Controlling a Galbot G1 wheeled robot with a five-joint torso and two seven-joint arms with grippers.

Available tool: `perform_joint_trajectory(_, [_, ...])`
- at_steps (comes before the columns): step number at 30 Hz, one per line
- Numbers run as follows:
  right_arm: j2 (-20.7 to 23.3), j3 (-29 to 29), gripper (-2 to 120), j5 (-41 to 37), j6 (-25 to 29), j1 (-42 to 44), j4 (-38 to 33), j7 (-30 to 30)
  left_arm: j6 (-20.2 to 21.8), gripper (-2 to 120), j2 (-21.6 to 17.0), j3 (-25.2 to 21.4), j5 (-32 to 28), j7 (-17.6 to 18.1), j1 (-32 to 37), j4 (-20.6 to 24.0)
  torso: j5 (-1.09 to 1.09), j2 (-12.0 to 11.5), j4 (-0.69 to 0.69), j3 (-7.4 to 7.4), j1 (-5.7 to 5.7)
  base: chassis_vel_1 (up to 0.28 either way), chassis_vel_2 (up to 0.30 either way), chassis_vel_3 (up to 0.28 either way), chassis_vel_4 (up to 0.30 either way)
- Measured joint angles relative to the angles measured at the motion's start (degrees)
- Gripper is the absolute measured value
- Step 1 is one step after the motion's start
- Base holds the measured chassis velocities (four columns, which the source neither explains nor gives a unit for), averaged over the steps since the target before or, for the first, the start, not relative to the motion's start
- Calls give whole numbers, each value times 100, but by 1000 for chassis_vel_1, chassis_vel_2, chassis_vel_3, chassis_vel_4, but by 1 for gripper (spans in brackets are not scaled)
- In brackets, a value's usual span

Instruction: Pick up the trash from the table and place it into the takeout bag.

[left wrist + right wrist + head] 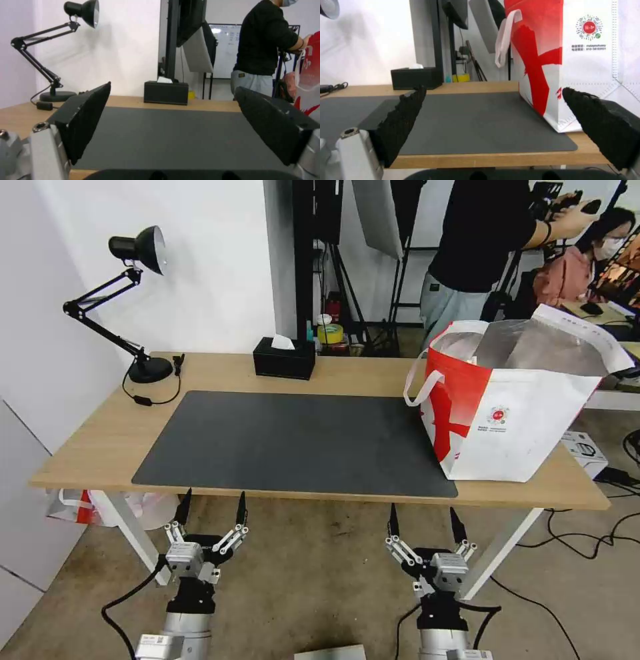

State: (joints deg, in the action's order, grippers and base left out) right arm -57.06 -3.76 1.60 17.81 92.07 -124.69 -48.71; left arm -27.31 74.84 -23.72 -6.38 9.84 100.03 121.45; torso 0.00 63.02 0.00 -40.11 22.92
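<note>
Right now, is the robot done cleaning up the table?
It looks finished or nearly so. The mat holds no bowls or cup, and the takeout bag stands at its right end; its contents are hidden. The left gripper and right gripper hang open, holding nothing, before the table.

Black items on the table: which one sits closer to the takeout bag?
The black tissue box at the table's far edge. It sits nearer the takeout bag than the black desk lamp, which stands at the far left corner.
</note>
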Motion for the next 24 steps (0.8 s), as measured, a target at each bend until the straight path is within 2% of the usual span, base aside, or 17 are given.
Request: perform_joint_trajectory(24, [0, 0, 100, 0, 0, 0, 0, 0, 0, 100, 0, 0, 0, 0, 0, 0, 0, 0, 0, 0, 0, 0, 0, 0, 0])
